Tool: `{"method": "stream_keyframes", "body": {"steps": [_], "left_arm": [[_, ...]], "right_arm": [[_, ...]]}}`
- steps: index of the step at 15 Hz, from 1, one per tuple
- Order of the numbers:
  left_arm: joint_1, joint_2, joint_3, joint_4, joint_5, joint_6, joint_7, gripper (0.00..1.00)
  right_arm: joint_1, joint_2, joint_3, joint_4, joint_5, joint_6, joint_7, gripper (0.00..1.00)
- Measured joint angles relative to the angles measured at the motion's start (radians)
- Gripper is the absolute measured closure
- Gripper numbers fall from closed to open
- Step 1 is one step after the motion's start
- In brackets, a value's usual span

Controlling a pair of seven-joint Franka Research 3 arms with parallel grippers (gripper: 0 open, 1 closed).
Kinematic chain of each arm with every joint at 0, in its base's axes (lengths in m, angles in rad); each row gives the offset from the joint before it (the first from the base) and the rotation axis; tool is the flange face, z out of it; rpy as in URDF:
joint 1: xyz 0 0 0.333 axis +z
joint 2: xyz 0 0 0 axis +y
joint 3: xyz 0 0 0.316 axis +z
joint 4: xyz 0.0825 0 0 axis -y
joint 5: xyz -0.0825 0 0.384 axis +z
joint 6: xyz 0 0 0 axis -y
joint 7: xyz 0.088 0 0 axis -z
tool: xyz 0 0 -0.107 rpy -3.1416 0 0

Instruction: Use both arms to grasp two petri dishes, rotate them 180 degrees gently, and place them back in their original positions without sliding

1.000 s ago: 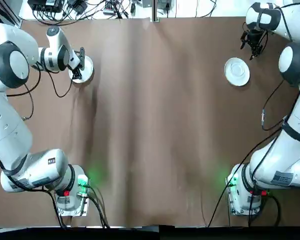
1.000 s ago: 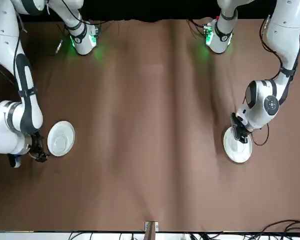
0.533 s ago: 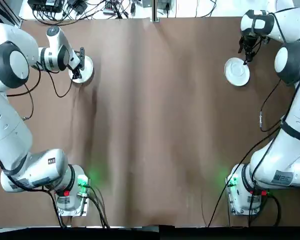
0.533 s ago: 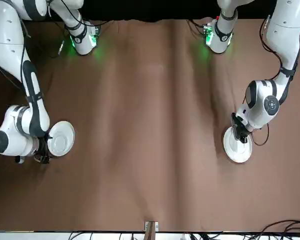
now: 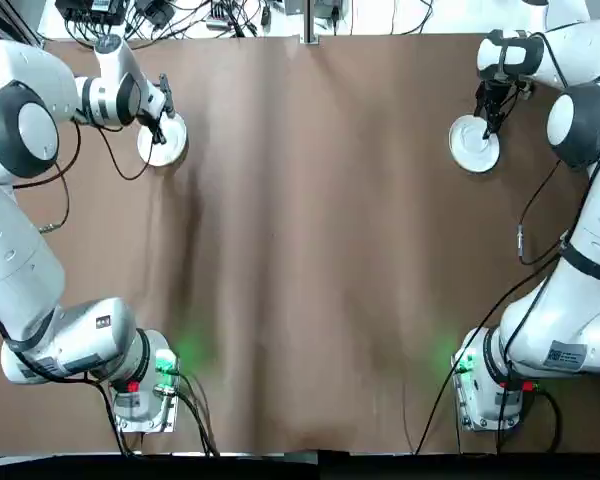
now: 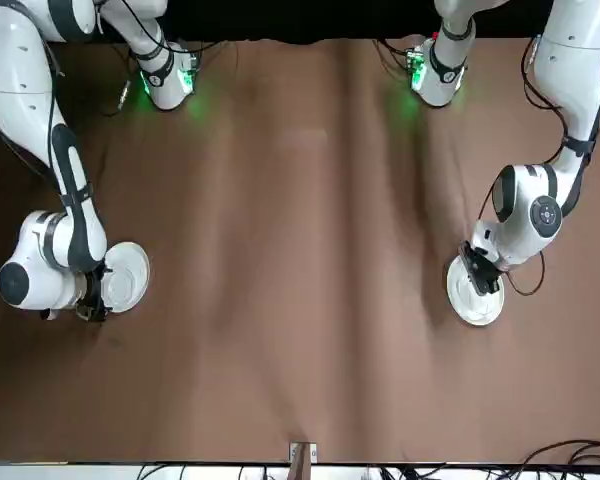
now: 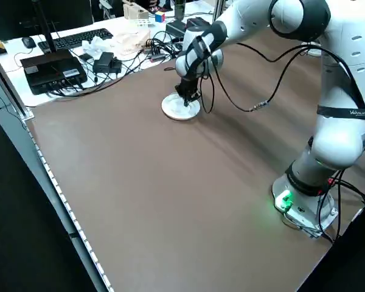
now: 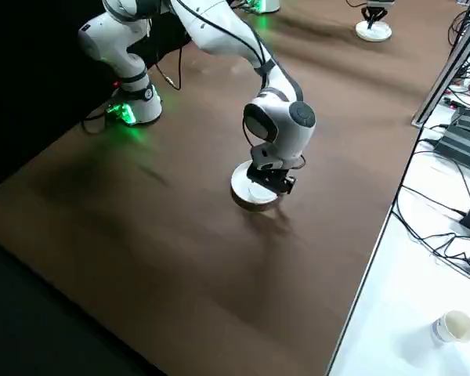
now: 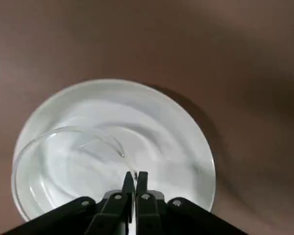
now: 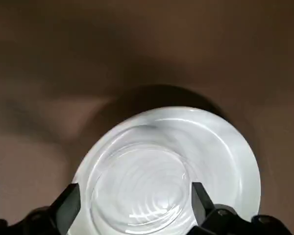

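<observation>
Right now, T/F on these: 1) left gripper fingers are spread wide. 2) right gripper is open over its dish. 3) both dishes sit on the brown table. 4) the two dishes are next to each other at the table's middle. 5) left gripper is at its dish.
1) False. The left gripper has its fingers nearly together, pinching the clear rim of the left petri dish.
2) True. The right gripper has fingers spread wide, straddling the right petri dish.
3) False. The left one is held up over a white plate; the right one sits on a white plate.
4) False. They are far apart, one toward each side of the table's far end: left dish, right dish.
5) True. The left gripper is on the dish's rim.
</observation>
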Motion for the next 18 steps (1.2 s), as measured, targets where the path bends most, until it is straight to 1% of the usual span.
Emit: {"method": "stream_keyframes", "body": {"steps": [2, 4, 5, 6, 7, 8, 9, 10, 11, 14, 17, 18], "left_arm": [[-0.001, -0.008, -0.019, 0.024, 0.000, -0.030, -0.113, 0.96], [-0.002, -0.011, -0.031, 0.035, 0.000, -0.041, -0.209, 0.96], [-0.002, -0.011, -0.033, 0.038, 0.000, -0.047, -0.241, 0.96], [-0.001, -0.012, -0.035, 0.047, 0.000, -0.074, -0.267, 0.96], [0.000, -0.015, -0.035, 0.050, 0.000, -0.082, -0.274, 0.96], [0.001, -0.017, -0.035, 0.053, 0.000, -0.085, -0.281, 0.96], [0.001, -0.019, -0.035, 0.057, 0.000, -0.090, -0.301, 0.96], [0.001, -0.023, -0.037, 0.060, 0.000, -0.101, -0.330, 0.96], [0.000, -0.026, -0.039, 0.066, 0.000, -0.114, -0.366, 0.96], [0.000, -0.037, -0.043, 0.077, 0.000, -0.142, -0.517, 0.96], [-0.002, -0.040, -0.045, 0.081, 0.000, -0.155, -0.724, 0.96], [-0.002, -0.040, -0.045, 0.086, 0.000, -0.160, -0.816, 0.96]], "right_arm": [[0.001, 0.001, 0.000, -0.006, 0.000, 0.001, 0.005, 0.00], [0.006, 0.003, 0.000, -0.010, 0.000, 0.020, 0.023, 0.03], [0.010, 0.004, 0.000, -0.011, 0.000, 0.028, 0.036, 0.11], [0.017, 0.004, 0.000, -0.014, 0.000, 0.034, 0.051, 0.32], [0.018, 0.004, 0.000, -0.016, 0.000, 0.035, 0.055, 0.33], [0.018, 0.004, 0.000, -0.016, 0.000, 0.037, 0.056, 0.40], [0.018, 0.004, 0.000, -0.017, 0.000, 0.037, 0.057, 0.44], [0.018, 0.004, 0.000, -0.017, 0.000, 0.037, 0.057, 0.44], [0.018, 0.004, 0.000, -0.017, 0.000, 0.037, 0.057, 0.47], [0.018, 0.004, -0.001, -0.018, 0.000, 0.041, 0.057, 0.48], [0.017, 0.010, -0.002, -0.018, 0.000, 0.049, 0.057, 0.49], [0.017, 0.014, -0.002, -0.019, 0.000, 0.059, 0.057, 0.52]]}}
